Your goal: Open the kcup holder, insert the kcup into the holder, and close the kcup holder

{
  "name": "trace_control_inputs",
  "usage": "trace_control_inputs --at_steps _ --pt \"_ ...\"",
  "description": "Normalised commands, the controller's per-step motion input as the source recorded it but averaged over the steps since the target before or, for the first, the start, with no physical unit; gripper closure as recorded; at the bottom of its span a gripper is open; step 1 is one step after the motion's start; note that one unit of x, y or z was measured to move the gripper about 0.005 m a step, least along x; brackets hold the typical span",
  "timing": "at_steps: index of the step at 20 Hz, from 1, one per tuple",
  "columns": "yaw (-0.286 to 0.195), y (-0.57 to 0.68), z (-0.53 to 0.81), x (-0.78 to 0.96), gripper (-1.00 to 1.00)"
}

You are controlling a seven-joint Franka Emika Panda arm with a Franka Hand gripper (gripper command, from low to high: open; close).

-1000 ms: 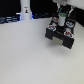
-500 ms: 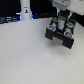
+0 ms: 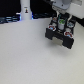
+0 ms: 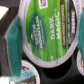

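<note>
From the exterior view we have a wide pale table point(image 3: 25, 55), and over on the exterior view's right sits the kcup holder point(image 3: 61, 34), a black boxy unit with its tray of round slots facing up. Red shows at a couple of slots, so some pods are in there, though the picture is too coarse to count them. The gripper point(image 3: 61, 19) hangs right above the holder's back edge, its white body reaching out of the frame at the top. Between its tips there is a small blot of green and white, and that is the kcup point(image 3: 61, 21), held just above the tray. A white bottle-like thing point(image 3: 25, 10) stands far back on the exterior view's left, against a dark background with blue glints.

Now the wrist view, and here the kcup point(image 4: 47, 31) fills most of the picture. Round top, green foil, a pale rim running all the way around it. White lettering reads "DARK MAGIC", with smaller print beside it too blurred to make out fully. One teal finger pad point(image 4: 14, 36) presses against the rim on one side, and a sliver of teal shows at the opposite edge, so the fingers are clamped on the pod from both sides. Below it lies dark tray, and another white-topped pod point(image 4: 25, 71) peeks in at the corner.
</note>
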Motion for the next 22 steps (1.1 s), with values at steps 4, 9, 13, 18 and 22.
trace_control_inputs --at_steps 4,9,13,18,22 --pt "0.026 0.14 -0.12 0.10 1.00" --pt "0.032 0.15 0.01 0.09 -1.00" --pt "0.056 0.11 0.28 0.12 -1.00" --pt "0.064 0.06 0.34 0.14 -1.00" --pt "0.091 -0.09 0.45 0.27 -1.00"
